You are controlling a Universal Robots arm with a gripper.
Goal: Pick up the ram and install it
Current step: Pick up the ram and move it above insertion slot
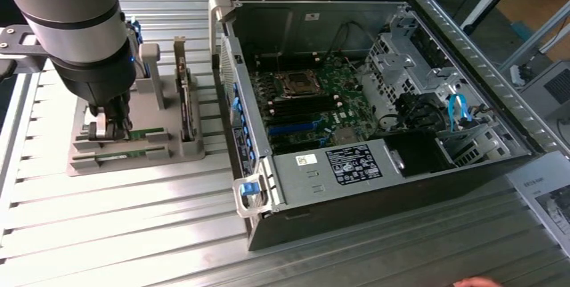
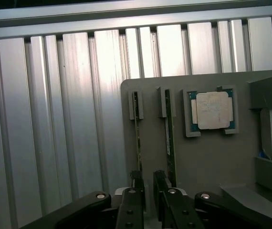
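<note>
Grey holder [image 2: 212,157] on the slatted metal table [image 2: 55,119] has bare slats beyond its edges. Two sticks stand on edge in parallel slots: the outer ram [image 2: 137,133] and inner ram [image 2: 168,129], beside one processor chip [image 2: 212,110]. One gripper [image 2: 148,188], jaws apart and empty, hangs just over their ends.

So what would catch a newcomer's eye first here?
The open computer case, its green motherboard bared, sits in the middle of the exterior view. At that view's left the big robot arm reaches down, its gripper open at the ram standing on edge in a grey holder.
</note>
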